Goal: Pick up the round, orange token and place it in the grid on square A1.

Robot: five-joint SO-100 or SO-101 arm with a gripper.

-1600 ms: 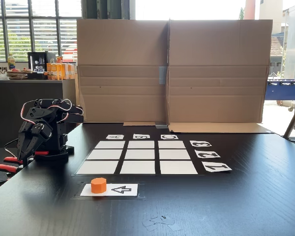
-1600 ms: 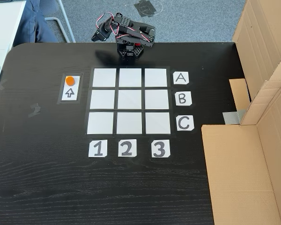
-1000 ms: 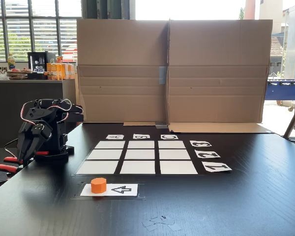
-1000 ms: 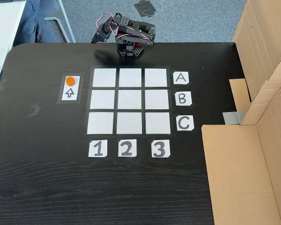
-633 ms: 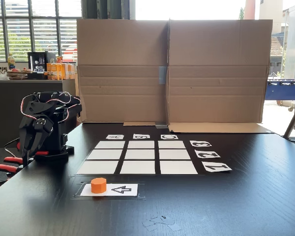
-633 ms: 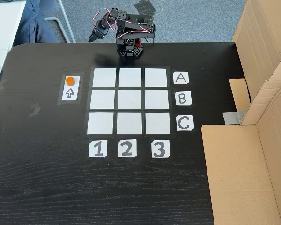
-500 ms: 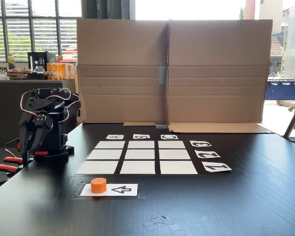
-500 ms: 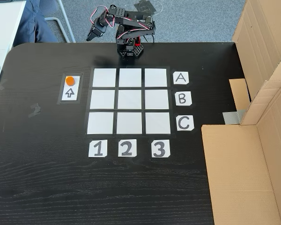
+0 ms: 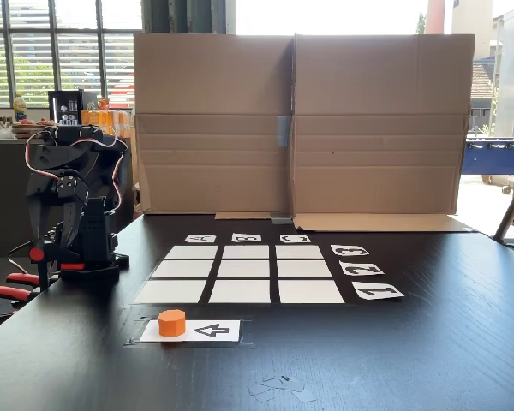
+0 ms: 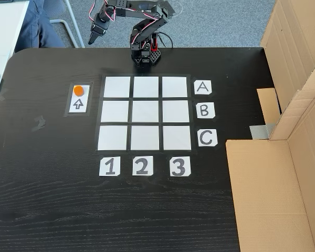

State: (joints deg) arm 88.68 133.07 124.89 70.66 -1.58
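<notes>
1. The gripper (image 9: 47, 261) hangs nose-down off the raised arm (image 10: 142, 21) at the table's (image 10: 42, 210) far edge. Whether it is fully clenched I cannot tell. It carries nothing.
2. The token (image 10: 79, 90) sits well apart from the gripper (image 10: 92, 38), below it and slightly to the left in the top-down fixed view, resting on the end of the arrow card (image 10: 78, 99).
3. Square A1 (image 10: 117, 87) lies down and to the right of the gripper in that view. It is the grid's (image 10: 145, 113) nearest corner to the token, and it is bare.
4. Risk one: the short token leaves little wall to bite, so a descent off-centre would likely nudge it along the card rather than catch it.
5. Risk two: nine look-alike cells, so a drop slightly past A1 lands in a neighbour or across a black gap.
6. The count: one token, one arrow card, nine white cells, three letter cards, three number cards, one arm.
</notes>
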